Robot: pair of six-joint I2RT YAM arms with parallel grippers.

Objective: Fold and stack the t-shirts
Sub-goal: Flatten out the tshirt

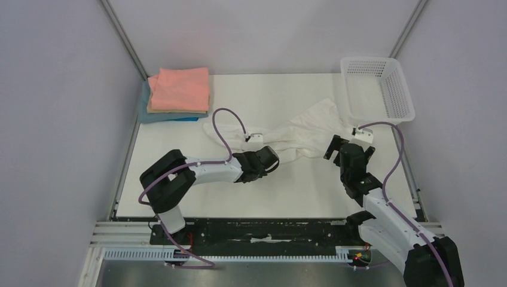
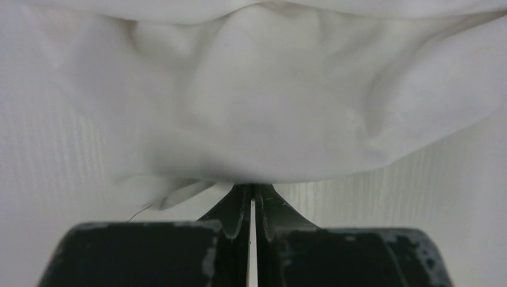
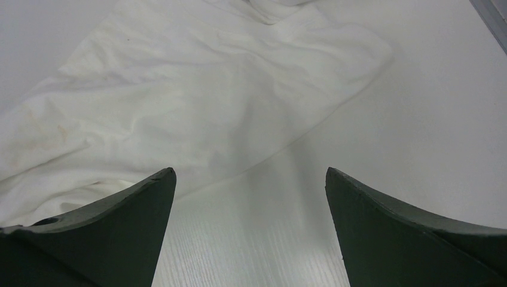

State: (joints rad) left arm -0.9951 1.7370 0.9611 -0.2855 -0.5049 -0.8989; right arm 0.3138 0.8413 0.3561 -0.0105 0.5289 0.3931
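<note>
- Our left gripper [image 2: 252, 190] is pinching the near edge of the white shirt [image 1: 302, 134], with the jaws closed to a slit on the cloth. Our right gripper [image 3: 248, 179] is hovering spread wide and holding nothing.
- The shirt is lying rumpled across the middle of the table [image 1: 197, 191], its far right end beside the basket [image 1: 399, 95]. The stack of folded shirts [image 1: 179, 89] is sitting far left.
- We are judging that the thin, limp cotton could slip from the pinch, or drag bunched and catch the basket's lattice.
</note>
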